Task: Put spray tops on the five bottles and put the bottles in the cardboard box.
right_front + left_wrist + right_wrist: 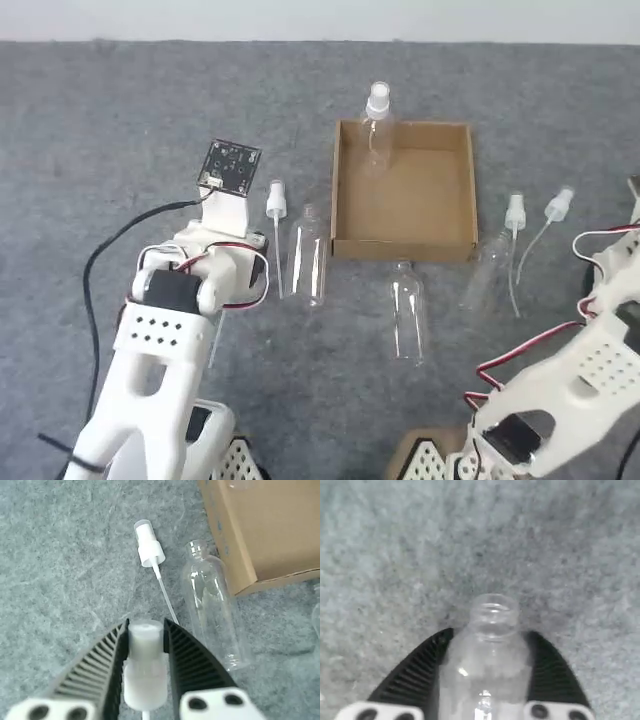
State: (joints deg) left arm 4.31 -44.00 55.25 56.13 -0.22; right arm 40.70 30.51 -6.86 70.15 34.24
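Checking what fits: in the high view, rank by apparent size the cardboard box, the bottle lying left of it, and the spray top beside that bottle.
1. cardboard box
2. bottle
3. spray top, about as long with its tube, but far thinner

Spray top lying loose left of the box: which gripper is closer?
Left. The left gripper, holding its own spray top, sits just short of the loose spray top; the right gripper, holding a bottle, belongs to the arm in the right foreground, on the near side of the cardboard box.
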